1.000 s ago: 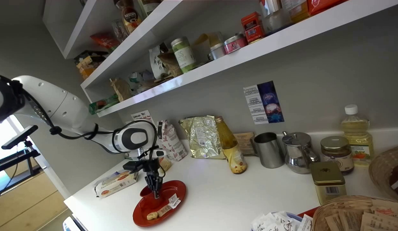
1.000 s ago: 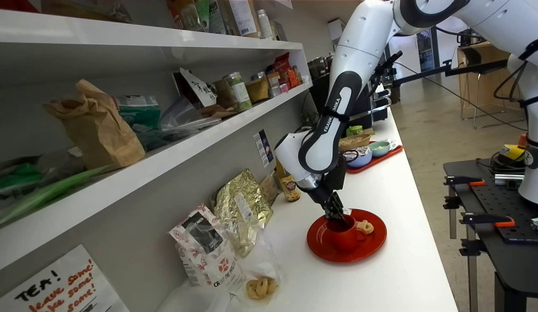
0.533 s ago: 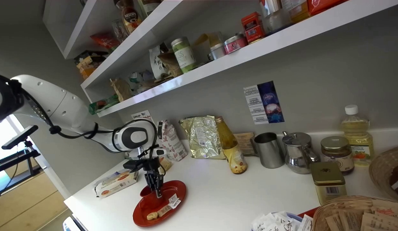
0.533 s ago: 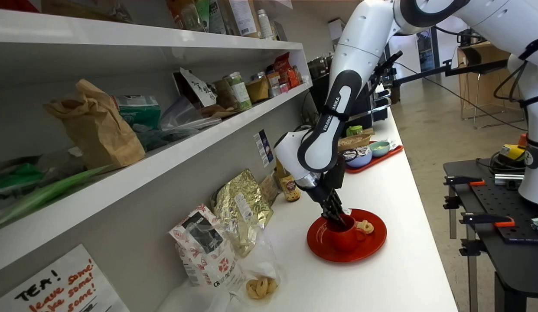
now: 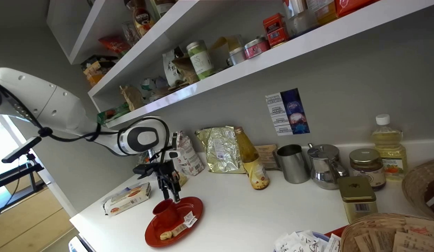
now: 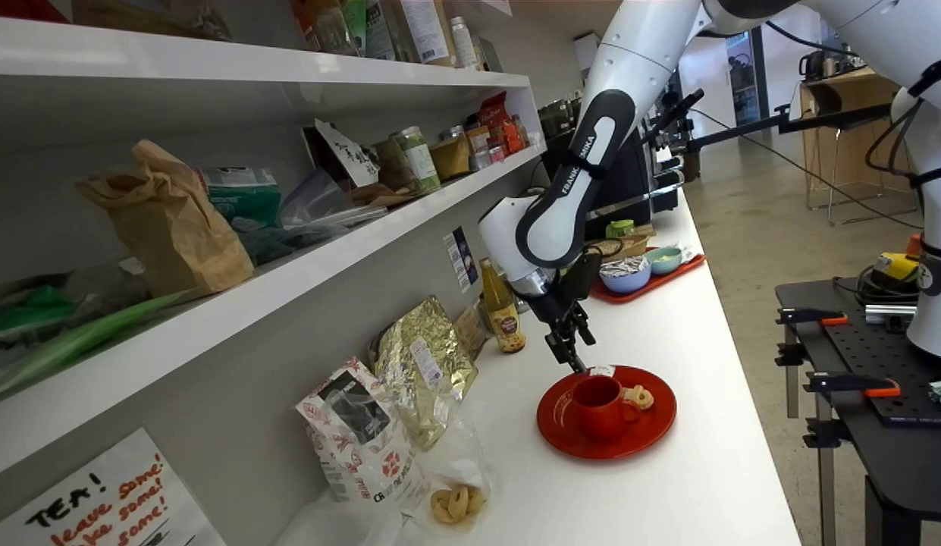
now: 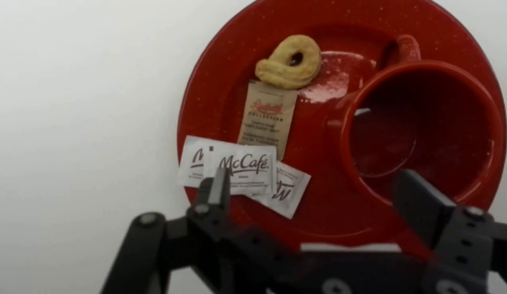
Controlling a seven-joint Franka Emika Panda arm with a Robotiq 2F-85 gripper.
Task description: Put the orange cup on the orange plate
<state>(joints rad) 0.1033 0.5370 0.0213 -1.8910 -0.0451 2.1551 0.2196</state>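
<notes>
Orange cup (image 6: pixel 600 423): red, glossy, plain-sided, upright on the orange plate (image 7: pixel 212 94), mouth uppermost. Interior darker, with a small pale glint on the inner wall. Plate: round, similar red, raised rim, dark edge, pale speckles. Cup position in the wrist view: off-centre, toward one side of the plate.

Gripper (image 7: pixel 316 177): above the plate, jaws spread wide apart. In the wrist view, one fingertip in front of the cup's near rim, the other in front of the white packets (image 7: pixel 247 169); contact with the rim not determinable.

Also on the plate: ring-shaped yellowish biscuit (image 7: pixel 292 73) against a brown packet (image 7: pixel 269 118), with the white packets overlapping the packet's opposite end.

Cup handle (image 6: pixel 632 412): visible in the wrist view and in an exterior view. Packet lettering, "McCafé" and "Turbinado Sugar": legible in the wrist view only. Steel teapot (image 5: pixel 323 171) and oil bottle (image 5: pixel 391 145) on the white countertop (image 5: pixel 230 210): identifiable in an exterior view only. Dark table (image 6: pixel 891 455) with black-and-orange clamps (image 6: pixel 838 383): visible in an exterior view only. Handwritten "TEA!" sheet (image 6: pixel 110 497): readable in an exterior view only.
</notes>
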